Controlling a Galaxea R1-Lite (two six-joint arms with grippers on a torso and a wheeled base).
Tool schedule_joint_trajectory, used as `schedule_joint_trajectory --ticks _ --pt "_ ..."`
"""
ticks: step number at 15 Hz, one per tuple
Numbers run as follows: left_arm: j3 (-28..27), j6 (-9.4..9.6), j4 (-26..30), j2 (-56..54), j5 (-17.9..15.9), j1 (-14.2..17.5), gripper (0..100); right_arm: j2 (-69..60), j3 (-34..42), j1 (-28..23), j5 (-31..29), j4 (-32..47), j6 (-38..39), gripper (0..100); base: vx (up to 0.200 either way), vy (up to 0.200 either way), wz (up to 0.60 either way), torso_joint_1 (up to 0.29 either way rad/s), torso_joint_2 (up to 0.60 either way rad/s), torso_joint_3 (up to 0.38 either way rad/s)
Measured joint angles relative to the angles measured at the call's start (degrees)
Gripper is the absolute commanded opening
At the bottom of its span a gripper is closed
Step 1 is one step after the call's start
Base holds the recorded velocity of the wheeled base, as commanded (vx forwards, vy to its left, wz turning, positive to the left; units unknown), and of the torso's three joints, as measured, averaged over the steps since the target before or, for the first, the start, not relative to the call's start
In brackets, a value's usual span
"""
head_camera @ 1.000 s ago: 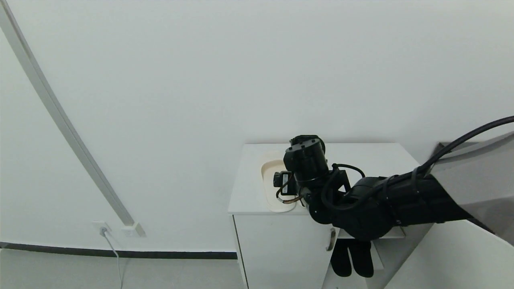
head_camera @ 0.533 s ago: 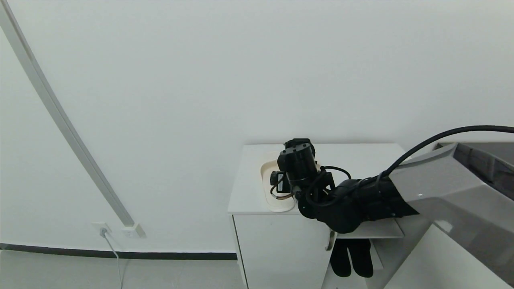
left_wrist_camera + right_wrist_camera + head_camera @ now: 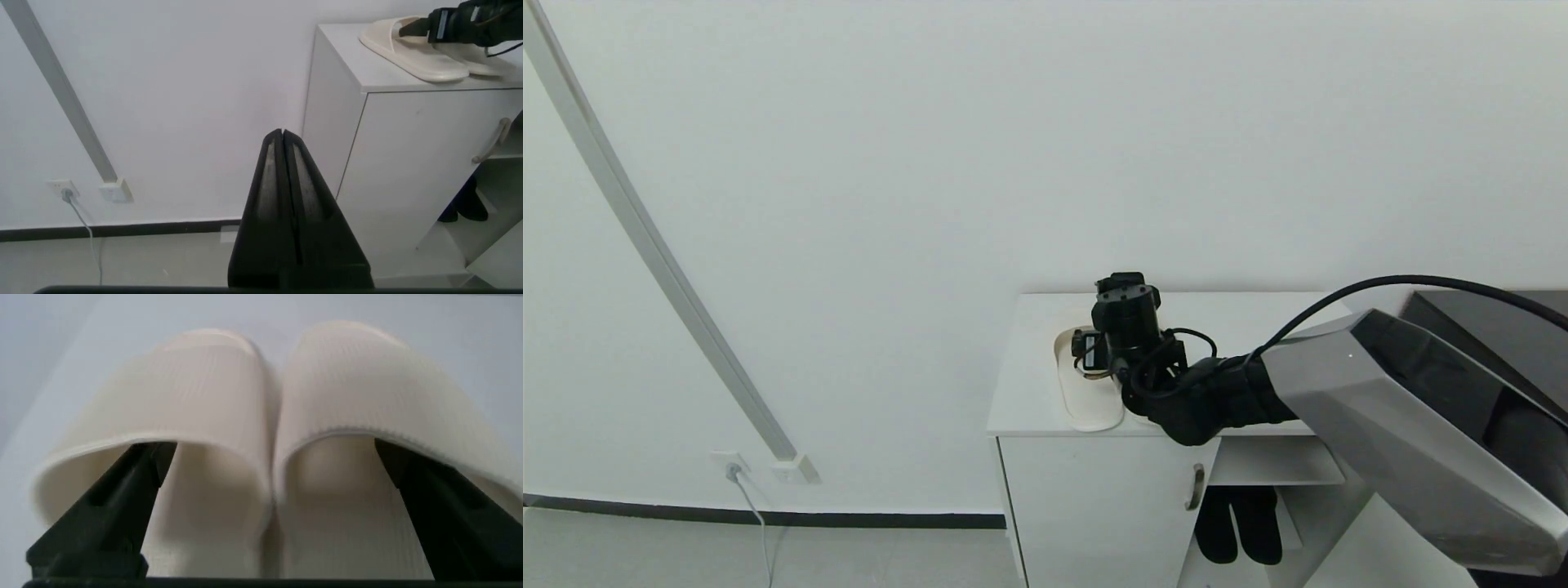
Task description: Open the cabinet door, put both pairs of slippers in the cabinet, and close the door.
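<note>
Found the cream slippers [image 3: 1086,404] side by side on the cabinet [image 3: 1094,514] top, near ends reaching the front edge of that surface [image 3: 1025,392], with bare room to the left and behind. Saw the right tool [image 3: 274,457] spread wide, one finger tucked under each strap, clamped on nothing. Spotted the black slippers [image 3: 1240,523] in the open compartment under the shelf [image 3: 1274,467]. Noted the left tool [image 3: 283,140] pressed shut and empty, low, well clear of the cabinet's left side.
</note>
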State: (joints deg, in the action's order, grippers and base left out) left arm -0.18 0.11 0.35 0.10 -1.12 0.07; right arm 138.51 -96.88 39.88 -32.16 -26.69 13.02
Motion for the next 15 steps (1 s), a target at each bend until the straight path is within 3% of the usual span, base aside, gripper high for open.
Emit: schedule_joint_trajectory --ticks 2,3,11,15 --pt "0.00 0.00 -0.02 0.00 0.00 0.00 0 0.83 -0.45 -0.44 -0.02 -0.13 -0.18 100 0.000 0.000 0.00 0.000 0.00 0.000" --pt "0.00 -0.04 0.00 0.00 0.00 0.00 0 1.07 -0.61 -0.33 -0.02 -0.05 -0.22 0 0.000 0.000 0.00 0.000 0.00 0.000" --pt "0.00 -0.01 -0.02 0.00 0.00 0.00 0 -0.06 0.96 0.11 0.13 -0.27 -1.26 0 0.000 0.000 0.00 0.000 0.00 0.000" --pt "0.00 -0.01 0.00 0.00 -0.02 0.00 0 -8.05 10.75 0.78 4.41 -2.60 -1.23 0 0.000 0.000 0.00 0.000 0.00 0.000"
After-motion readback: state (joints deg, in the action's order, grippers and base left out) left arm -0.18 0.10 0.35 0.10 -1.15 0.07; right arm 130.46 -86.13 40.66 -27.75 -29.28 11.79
